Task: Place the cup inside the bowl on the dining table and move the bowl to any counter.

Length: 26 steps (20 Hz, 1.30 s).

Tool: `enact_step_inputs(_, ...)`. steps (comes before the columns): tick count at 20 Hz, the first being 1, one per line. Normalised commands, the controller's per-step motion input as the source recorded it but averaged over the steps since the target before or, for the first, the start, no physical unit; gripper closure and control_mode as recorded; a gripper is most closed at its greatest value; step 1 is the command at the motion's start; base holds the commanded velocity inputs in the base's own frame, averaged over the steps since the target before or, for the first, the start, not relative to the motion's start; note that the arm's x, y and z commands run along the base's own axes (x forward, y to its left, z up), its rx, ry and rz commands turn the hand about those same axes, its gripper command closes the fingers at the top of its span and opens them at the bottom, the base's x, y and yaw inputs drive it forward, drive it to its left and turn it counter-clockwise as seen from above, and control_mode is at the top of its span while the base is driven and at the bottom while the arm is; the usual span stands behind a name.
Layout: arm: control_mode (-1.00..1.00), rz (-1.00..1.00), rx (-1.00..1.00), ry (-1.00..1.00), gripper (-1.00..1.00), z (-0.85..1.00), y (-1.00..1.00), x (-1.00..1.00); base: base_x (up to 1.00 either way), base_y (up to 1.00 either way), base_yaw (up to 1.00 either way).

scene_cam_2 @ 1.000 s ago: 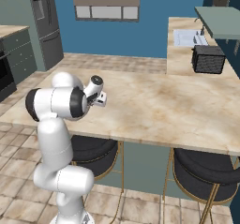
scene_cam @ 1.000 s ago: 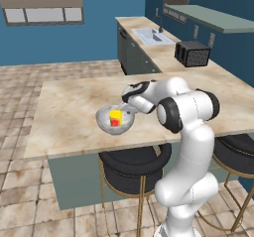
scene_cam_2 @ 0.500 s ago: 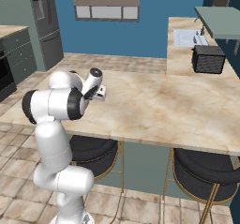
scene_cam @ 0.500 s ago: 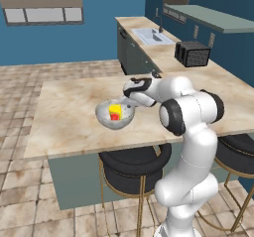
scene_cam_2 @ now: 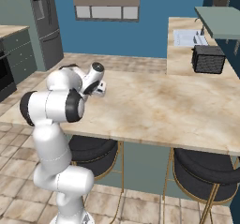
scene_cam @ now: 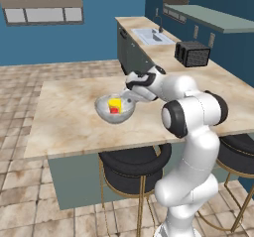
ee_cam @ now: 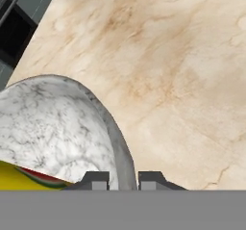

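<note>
Already stowed: small yellow cylindrical cup inside the round speckled silvery-grey bowl, left of centre in the left base view. Two-finger gripper pinches the bowl's rim (one tip each side). Outstanding, by my reading: carrying it off the beige marble-patterned dining table. Open tabletop lies beneath the bowl.

Yellow cup inside silvery bowl above dining table; gripper clamped on bowl's right rim.
</note>
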Motion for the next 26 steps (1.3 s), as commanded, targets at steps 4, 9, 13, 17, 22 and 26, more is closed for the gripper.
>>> enact_step_inputs(4,-1.00,0.00,0.11,0.00,1.00,0.12,-0.18,-0.10,0.00,0.00,0.00)
enact_step_inputs(9,-1.00,0.00,0.09,0.00,1.00,0.06,-0.16,-0.14,0.00,0.00,0.00)
enact_step_inputs(13,-1.00,0.00,0.08,-0.01,1.00,0.12,-0.18,-0.21,0.00,0.00,0.00)
enact_step_inputs(17,-1.00,0.00,0.04,0.00,1.00,0.15,-0.18,-0.38,0.00,0.00,0.00)
enact_step_inputs(22,-1.00,0.00,0.03,0.00,1.00,0.18,-0.18,-0.46,0.00,0.00,0.00)
enact_step_inputs(26,-1.00,0.00,0.02,0.00,1.00,0.16,-0.18,-0.48,0.00,0.00,0.00)
